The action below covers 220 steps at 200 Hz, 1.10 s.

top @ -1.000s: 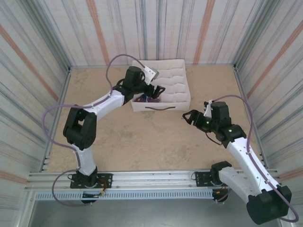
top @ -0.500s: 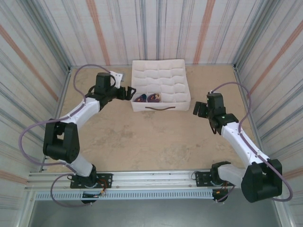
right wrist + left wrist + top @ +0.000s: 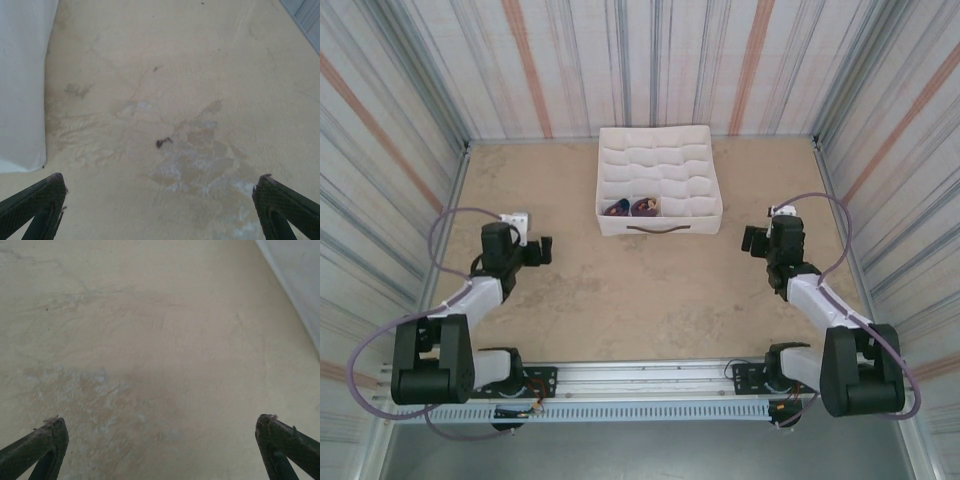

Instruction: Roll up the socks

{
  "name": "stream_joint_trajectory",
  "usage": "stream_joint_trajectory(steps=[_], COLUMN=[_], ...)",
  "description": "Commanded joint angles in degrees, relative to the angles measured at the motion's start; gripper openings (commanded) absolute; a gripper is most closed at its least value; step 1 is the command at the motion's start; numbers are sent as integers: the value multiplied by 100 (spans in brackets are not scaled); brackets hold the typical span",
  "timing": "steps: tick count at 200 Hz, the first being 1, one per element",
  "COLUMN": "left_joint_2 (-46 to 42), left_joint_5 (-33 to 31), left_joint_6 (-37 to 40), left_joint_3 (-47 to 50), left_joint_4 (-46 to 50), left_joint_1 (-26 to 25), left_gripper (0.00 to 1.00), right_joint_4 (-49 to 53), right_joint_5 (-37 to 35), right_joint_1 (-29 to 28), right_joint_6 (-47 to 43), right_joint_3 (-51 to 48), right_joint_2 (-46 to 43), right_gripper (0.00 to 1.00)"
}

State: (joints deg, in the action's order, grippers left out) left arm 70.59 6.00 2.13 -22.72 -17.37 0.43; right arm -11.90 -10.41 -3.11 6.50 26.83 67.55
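Socks (image 3: 645, 206) sit as two little purple balls, side by side, in the front row of the box (image 3: 690, 224). Each ball has its own little pocket, at the left end of that row. The box is white and soft, with many pockets, and it stands at the far side of the table (image 3: 650, 290), near the back wall. A dark strap runs along its front side.

The left gripper (image 3: 540, 251) is low over the table, well away from the box, on the left side. Its jaws are wide apart and nothing is in them. From the left wrist, the left gripper (image 3: 160, 422) shows two dark green tips far apart, with bare sandy table between them.

The right gripper (image 3: 748, 242) is near the right front corner of the box but does not touch it. Its jaws are wide apart too, and they hold nothing. From the right wrist, the right gripper (image 3: 160, 178) shows its two tips over the table, with the white side of the box (image 3: 22, 85) at the left. A small dark speck (image 3: 163, 143) lies on the table between the tips.
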Motion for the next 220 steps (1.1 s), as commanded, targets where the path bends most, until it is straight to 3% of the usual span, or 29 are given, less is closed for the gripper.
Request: stream_joint_trajectory(steps=[1, 39, 52, 71, 82, 96, 105, 116, 132, 220], left_joint_2=[-77, 602, 981, 1684, 1542, 1674, 1624, 1634, 1590, 1581], left_joint_5=[-474, -104, -48, -72, -6, -143, -414, -411, -407, -496], left_joint_6=[347, 42, 46, 64, 56, 58, 111, 116, 112, 191], left_joint_3=[414, 480, 530, 603, 323, -51, -87, -87, -97, -83], left_joint_4=[-1962, -2943, -3335, -4306, -3512, -2979, -2835, -2824, -2720, -2771], left_joint_1=[59, 79, 80, 80, 72, 55, -66, -69, -78, -166], left_gripper=[99, 99, 99, 99, 99, 99, 99, 99, 99, 99], right_joint_4=[-1135, -2903, -2829, -4025, -4846, -3390, -4022, -3391, -3700, -3498], right_joint_5=[321, 553, 1042, 1490, 1639, 1417, 1088, 1031, 929, 1300], right_joint_1=[161, 367, 636, 816, 818, 833, 638, 585, 518, 633], right_joint_6=[-273, -355, -75, 43, -6, 91, -54, -61, -124, -116], right_joint_3=[-237, -688, -563, -861, -902, -413, -516, -385, -447, -358], right_joint_2=[447, 919, 1057, 1741, 2281, 2032, 2241, 2032, 2116, 2137], right_gripper=[99, 99, 100, 99, 99, 99, 99, 99, 99, 99])
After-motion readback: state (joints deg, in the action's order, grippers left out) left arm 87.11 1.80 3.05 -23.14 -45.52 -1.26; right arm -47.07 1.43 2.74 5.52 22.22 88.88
